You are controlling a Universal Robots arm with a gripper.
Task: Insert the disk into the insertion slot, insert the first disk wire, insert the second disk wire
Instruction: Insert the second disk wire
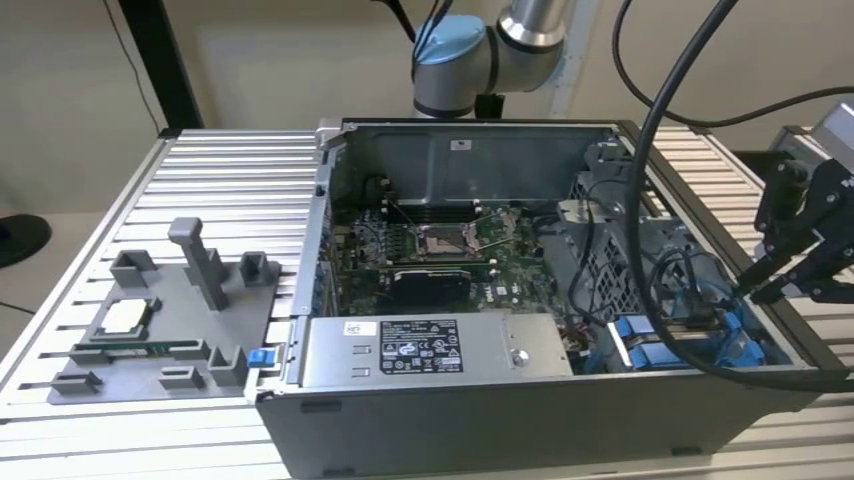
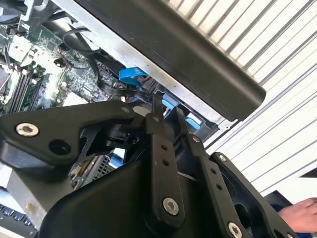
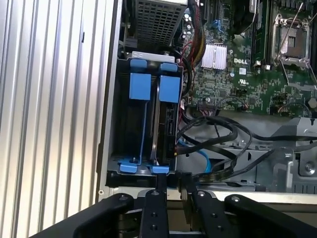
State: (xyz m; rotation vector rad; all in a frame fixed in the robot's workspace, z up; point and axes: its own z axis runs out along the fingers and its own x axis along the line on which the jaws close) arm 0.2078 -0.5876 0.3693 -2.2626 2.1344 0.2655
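At the end of the insertion slot (image 3: 113, 124) that lies against the case's outer wall, the gripper (image 3: 173, 179) hangs just above the blue end tabs. In the first wrist view its two black fingers (image 3: 161, 186) stand narrowly parted, and nothing can be seen pinched between them. The second wrist view shows the same small gap at the gripper (image 2: 167, 106).

The disk (image 3: 166, 124) sits inside the insertion slot, standing on edge between the blue rails, with its blue carrier tab (image 3: 170, 89) at the slot's far end. Judged from this seating, the first step of the task appears done.

Relation governing the work at hand:
- The disk lies straight ahead of the fingertips, along the line on which they point.
- The disk's long axis runs the length of the insertion slot, from the gripper's end toward the perforated cage (image 3: 156, 20) beyond the slot.
- The finger gap lines up roughly with the disk's thin edge.

Beside the insertion slot, on the motherboard (image 3: 237, 74) side, loose black cables (image 3: 218, 131) and a blue cable (image 3: 205, 161) lie free. Whether either is plugged into the disk cannot be told.

In the exterior view, the gripper (image 1: 763, 285) stands over the slot's corner of the case (image 1: 534, 410).
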